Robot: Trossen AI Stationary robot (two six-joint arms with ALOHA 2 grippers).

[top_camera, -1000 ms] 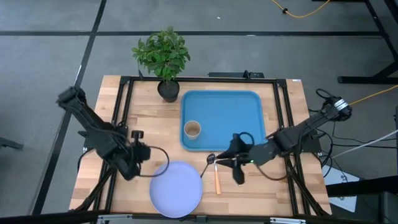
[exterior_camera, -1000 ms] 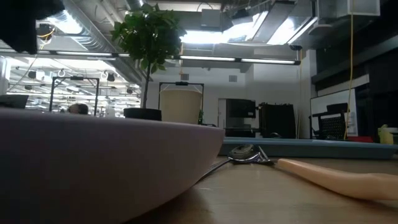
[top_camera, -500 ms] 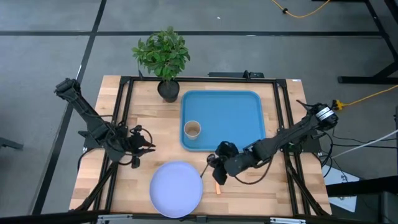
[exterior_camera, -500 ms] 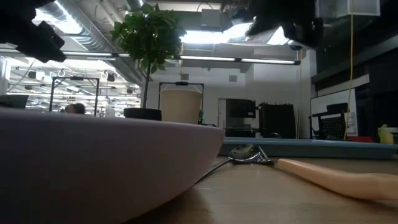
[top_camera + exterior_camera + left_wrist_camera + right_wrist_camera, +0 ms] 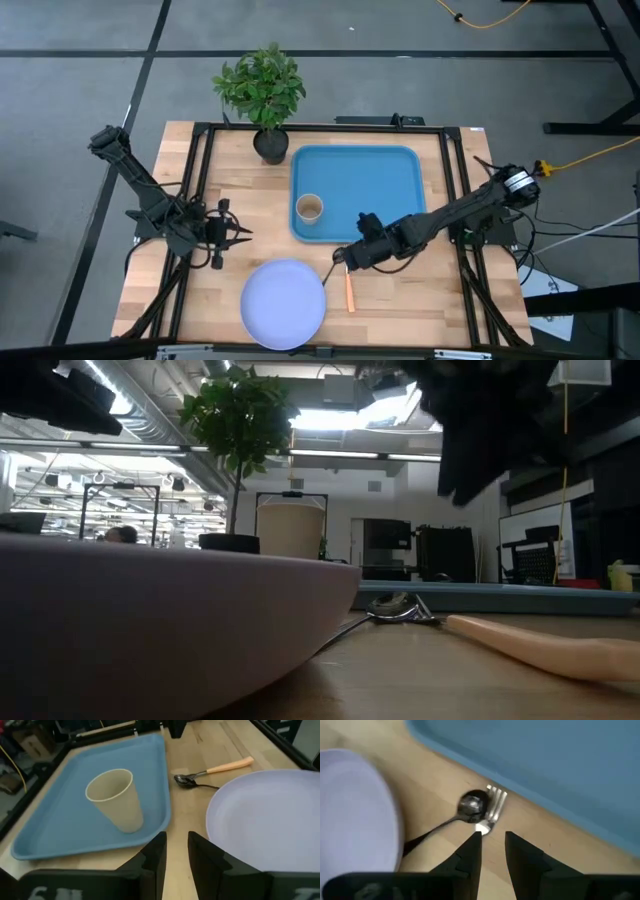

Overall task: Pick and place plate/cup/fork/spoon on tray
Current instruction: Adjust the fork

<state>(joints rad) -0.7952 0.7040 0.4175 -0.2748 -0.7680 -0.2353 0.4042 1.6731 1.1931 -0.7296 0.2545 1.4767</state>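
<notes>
The pale lavender plate (image 5: 284, 303) lies flat on the table near its front edge. The tan cup (image 5: 309, 208) stands upright on the blue tray (image 5: 370, 175). The spoon's dark head (image 5: 472, 805) lies on the table against the tines of a fork (image 5: 494, 802) with an orange handle (image 5: 349, 292), between plate and tray. My right gripper (image 5: 345, 258) hovers just above them, its fingers (image 5: 470, 852) a narrow gap apart and empty. My left gripper (image 5: 235, 232) waits at the table's left, narrowly open (image 5: 175, 855) and empty.
A potted plant (image 5: 262, 95) stands at the far edge, left of the tray. Black frame rails (image 5: 200, 200) run along the table's sides. The spoon's slim handle (image 5: 427, 832) runs toward the plate's rim. Bare wood shows to the right of the fork.
My right gripper has gone down to just above the spoon head and fork tines. My left gripper has drawn back from the plate toward the far edge and turned. Plate, cup, spoon and fork have stayed where they were.
</notes>
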